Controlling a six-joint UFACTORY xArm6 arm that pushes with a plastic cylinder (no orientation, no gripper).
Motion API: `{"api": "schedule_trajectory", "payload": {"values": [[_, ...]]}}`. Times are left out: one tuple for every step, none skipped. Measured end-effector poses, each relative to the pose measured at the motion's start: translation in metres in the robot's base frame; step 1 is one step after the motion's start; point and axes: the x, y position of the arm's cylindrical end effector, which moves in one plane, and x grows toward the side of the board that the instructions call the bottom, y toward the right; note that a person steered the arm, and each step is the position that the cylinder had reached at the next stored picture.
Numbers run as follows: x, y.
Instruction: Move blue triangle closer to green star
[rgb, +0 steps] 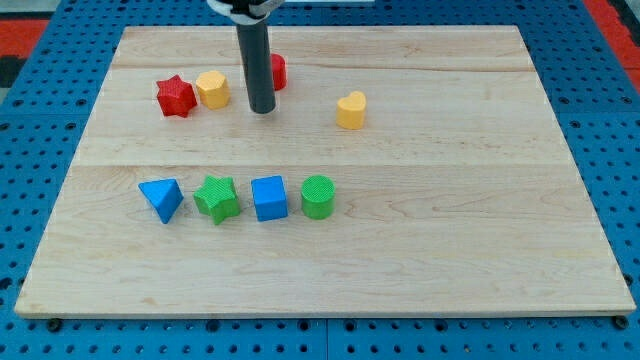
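Observation:
The blue triangle (162, 199) lies on the wooden board at the left end of a row of blocks. The green star (217, 198) sits just to its right, with a small gap between them. My tip (262, 109) is at the upper middle of the board, well above the row and above and to the right of both blocks. It touches neither of them.
A blue cube (269, 197) and a green cylinder (318, 196) continue the row rightward. A red star (175, 96) and a yellow hexagon (212, 89) sit left of my tip. A red block (277, 71) is partly hidden behind the rod. A yellow heart-like block (351, 110) lies to the right.

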Motion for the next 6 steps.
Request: {"api": "schedule_trajectory", "payload": {"values": [[0.037,-0.055],[0.068,-0.128],[0.101,-0.161],[0.147,-0.144],[0.152,-0.123],[0.131,-0.112]]}}
